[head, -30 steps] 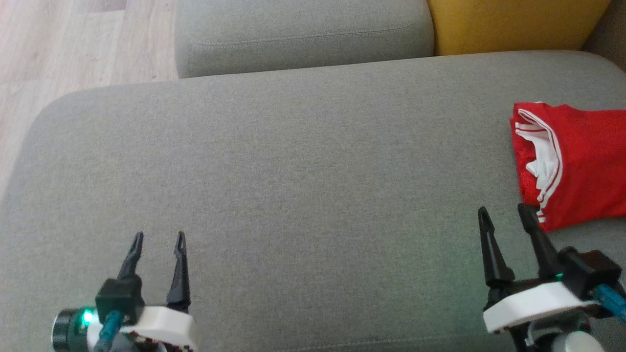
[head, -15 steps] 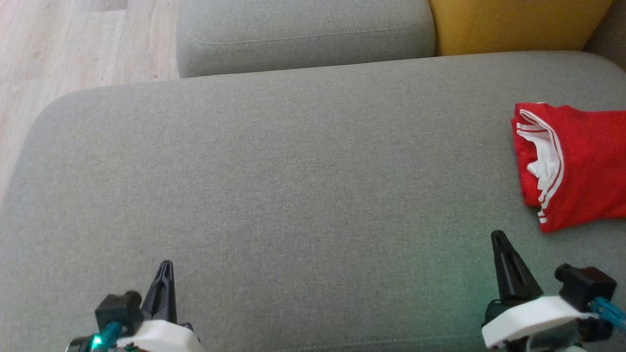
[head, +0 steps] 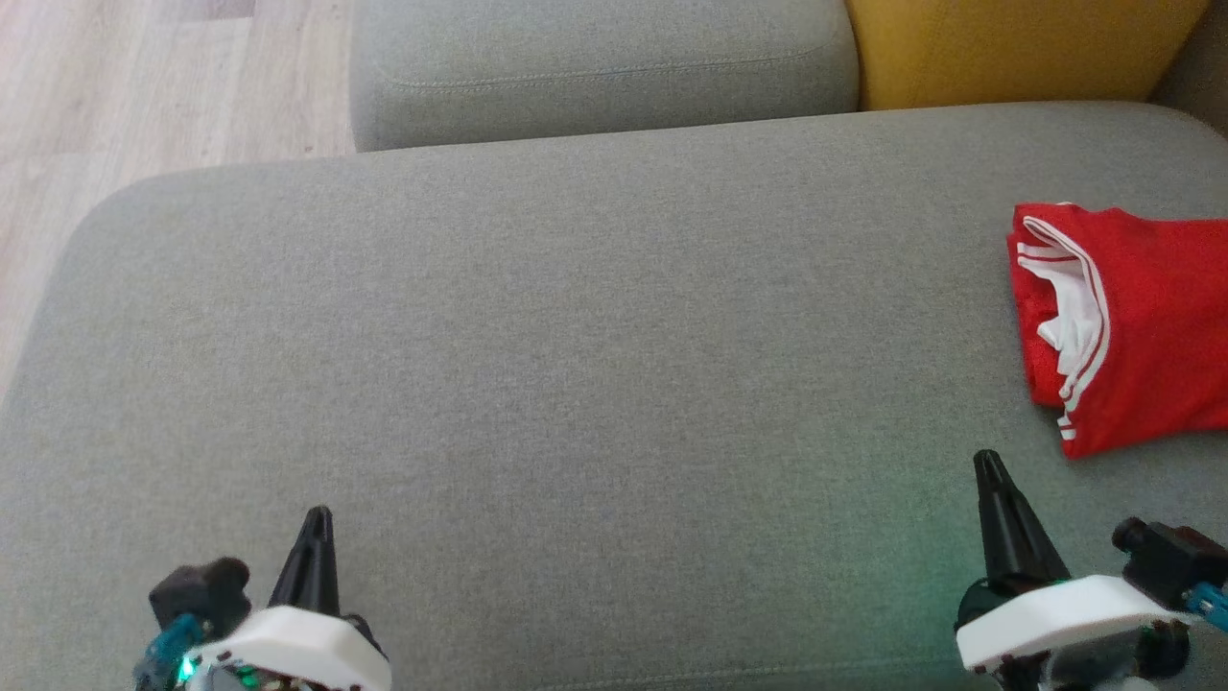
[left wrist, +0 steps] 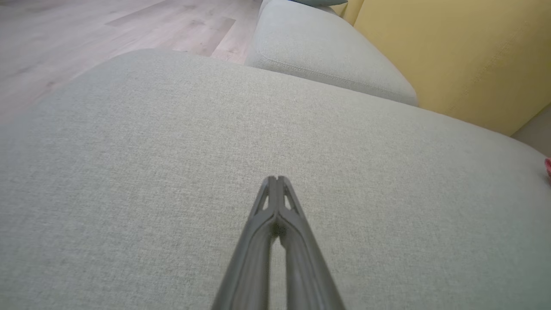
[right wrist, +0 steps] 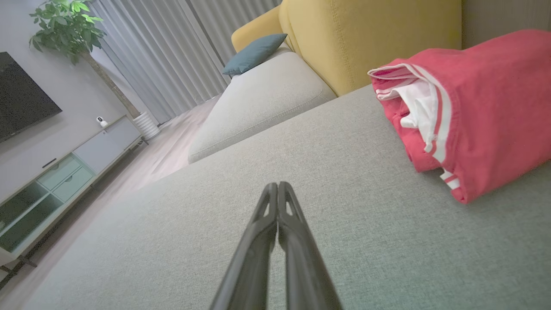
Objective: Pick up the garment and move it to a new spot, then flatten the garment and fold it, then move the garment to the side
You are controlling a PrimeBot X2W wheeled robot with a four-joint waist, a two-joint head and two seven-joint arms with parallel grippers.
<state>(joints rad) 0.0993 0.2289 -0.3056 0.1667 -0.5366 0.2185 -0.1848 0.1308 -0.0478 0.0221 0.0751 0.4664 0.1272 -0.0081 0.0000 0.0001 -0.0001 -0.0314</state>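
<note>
Our right wrist view adds a television (right wrist: 21, 94), plant (right wrist: 64, 26) and blue cushion (right wrist: 254, 52) beyond the red garment (right wrist: 486, 107); both jaws pinched together, empty.

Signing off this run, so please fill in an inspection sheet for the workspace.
Surface: grey cushion, smooth.
Job's things: red garment with white stripes, folded, lying at the cushion's right side.
Clutter: nothing seen.
Grippers: left gripper and right gripper over the cushion's near side, jaws shut, holding nothing.
Cables: teal cable at each wrist, clear of the garment.
Surroundings: second cushion, yellow sofa back, wood floor, blue pillow, plant, cabinet.
</note>
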